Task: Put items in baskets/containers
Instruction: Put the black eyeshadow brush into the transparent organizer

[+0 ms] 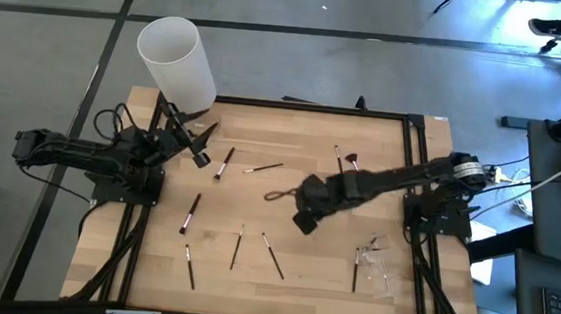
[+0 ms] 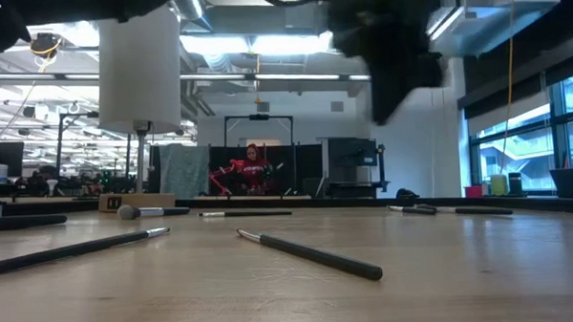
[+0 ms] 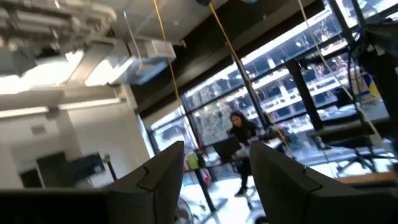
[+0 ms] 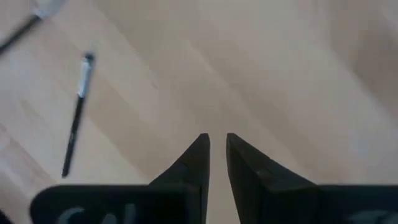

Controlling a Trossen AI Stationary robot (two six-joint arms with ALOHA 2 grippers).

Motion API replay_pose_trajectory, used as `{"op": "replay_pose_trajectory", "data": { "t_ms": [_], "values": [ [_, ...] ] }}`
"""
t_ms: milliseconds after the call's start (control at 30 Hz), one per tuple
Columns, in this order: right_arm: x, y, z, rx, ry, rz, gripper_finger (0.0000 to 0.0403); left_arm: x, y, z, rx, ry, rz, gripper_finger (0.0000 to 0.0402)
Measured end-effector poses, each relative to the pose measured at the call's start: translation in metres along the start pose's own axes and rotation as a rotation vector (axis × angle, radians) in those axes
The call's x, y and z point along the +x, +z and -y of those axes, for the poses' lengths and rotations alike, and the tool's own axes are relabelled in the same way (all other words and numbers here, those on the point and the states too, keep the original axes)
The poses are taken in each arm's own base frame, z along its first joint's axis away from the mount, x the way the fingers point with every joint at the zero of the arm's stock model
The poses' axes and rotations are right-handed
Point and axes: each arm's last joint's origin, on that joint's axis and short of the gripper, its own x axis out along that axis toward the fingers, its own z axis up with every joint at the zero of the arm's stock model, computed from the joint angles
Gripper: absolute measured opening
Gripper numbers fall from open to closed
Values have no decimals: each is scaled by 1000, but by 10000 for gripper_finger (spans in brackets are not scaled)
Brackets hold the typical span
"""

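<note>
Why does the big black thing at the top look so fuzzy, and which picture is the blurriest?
In the low view the right gripper hangs close to the camera, so it is a dark, soft blob against bright ceiling lights. The right wrist view is blurriest: the brush and table look smeared. The high view is sharpest.

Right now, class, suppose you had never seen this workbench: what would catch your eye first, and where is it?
Probably the tall white cylinder at the table's far left corner, standing beside the left gripper, whose fingers stand open. Next, the thin makeup brushes scattered across the wooden table. Last, the right gripper, stretched over the middle of the table, nothing visible between its nearly closed fingers.
</note>
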Motion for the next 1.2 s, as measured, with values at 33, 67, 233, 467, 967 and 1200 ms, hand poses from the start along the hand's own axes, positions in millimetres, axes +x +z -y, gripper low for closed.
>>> {"op": "replay_pose_trajectory", "data": {
  "t_ms": [33, 67, 233, 467, 967, 1200],
  "values": [
    [2, 7, 0, -71, 8, 53, 53, 0, -2, 1, -7, -6, -19, 180],
    [5, 13, -1, -141, 7, 104, 53, 1, -4, 1, -16, -11, -38, 180],
    [12, 39, -10, -388, 55, 325, 53, 1, -16, 5, -103, -41, -140, 180],
    [14, 59, -1, -407, 69, 412, 53, 3, -36, 18, -192, -75, -308, 180],
    [31, 69, 39, -376, -258, 449, 53, 11, -65, 38, -184, -38, -869, 180],
    [61, 58, 57, -384, -15, 367, 53, -7, -82, 55, -433, -199, -1260, 180]
  ]
}}
